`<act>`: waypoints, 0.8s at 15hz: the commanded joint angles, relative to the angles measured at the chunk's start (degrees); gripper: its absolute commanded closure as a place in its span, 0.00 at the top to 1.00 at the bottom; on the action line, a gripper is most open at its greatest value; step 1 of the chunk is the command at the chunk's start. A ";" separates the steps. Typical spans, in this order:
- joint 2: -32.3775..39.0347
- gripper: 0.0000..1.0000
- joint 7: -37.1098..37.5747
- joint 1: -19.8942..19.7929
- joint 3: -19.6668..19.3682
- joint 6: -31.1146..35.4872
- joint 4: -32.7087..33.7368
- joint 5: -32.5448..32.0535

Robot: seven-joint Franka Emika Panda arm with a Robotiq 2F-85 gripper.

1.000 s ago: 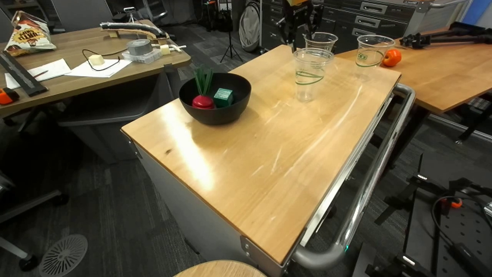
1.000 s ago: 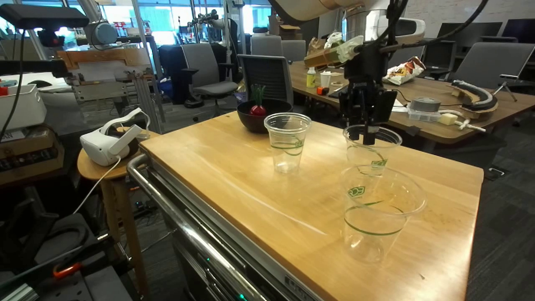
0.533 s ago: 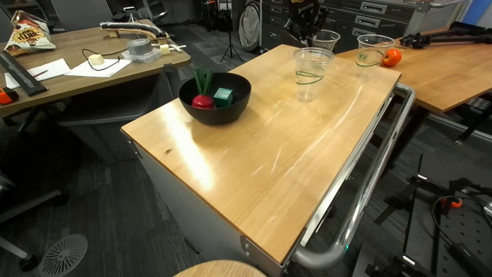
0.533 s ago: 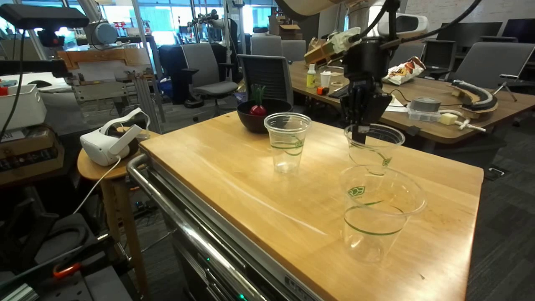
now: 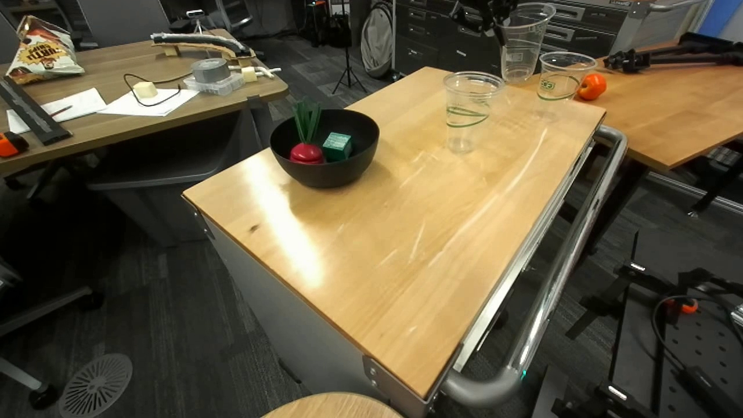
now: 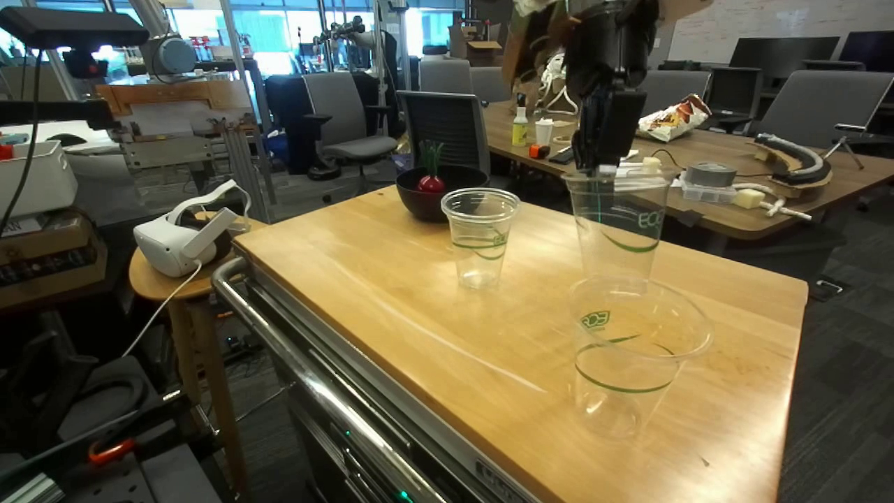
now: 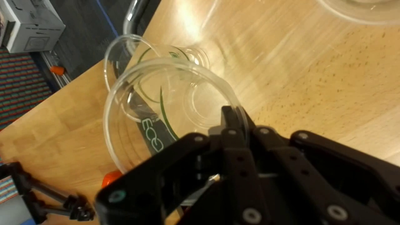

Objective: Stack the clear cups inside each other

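Table (image 6: 517, 328) of pale wood spreads across an exterior view. Above its right half hangs a black gripper (image 7: 239, 121), its fingers drawn narrow and pinching one wall of the held cup (image 6: 621, 234), which is lifted off the surface, mouth up. A black bowl (image 6: 421, 207) sits at the far left. The near cup (image 6: 628, 381) stands at near right, lower and close beside the held cup; the left cup (image 6: 480, 244) stands between them and the bowl. None of these three clear plastic cups is nested in another yet. All look very light, thin-walled and slippery, likely to flex or crease under a hard squeeze. The rim seems the best hold, one finger inside and one outside, leaving the base free to slip down; pinched on one side only, a cup may swing or tilt.
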 commanded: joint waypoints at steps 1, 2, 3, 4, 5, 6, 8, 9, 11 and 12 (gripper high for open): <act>-8.51 0.01 2.30 2.81 1.09 -2.66 -3.89 -2.95; -10.34 0.01 2.24 3.13 1.58 -2.62 -4.46 -3.06; -12.54 0.01 1.96 3.32 2.13 -2.32 -5.33 -2.78; -14.67 0.01 1.98 3.47 2.67 -1.40 -6.41 -2.60; -16.34 0.01 1.58 3.42 3.33 -0.74 -7.15 -2.22; -17.34 0.01 0.77 3.14 4.02 -0.77 -7.34 -1.65; -18.13 0.01 -0.64 2.55 5.25 -1.09 -7.40 -0.21; -17.60 0.01 -0.94 2.39 5.70 -1.73 -6.89 0.73; -16.57 0.01 -1.62 2.41 6.58 -1.26 -6.68 2.86; -15.73 0.01 -1.24 2.91 7.02 -1.51 -6.60 2.54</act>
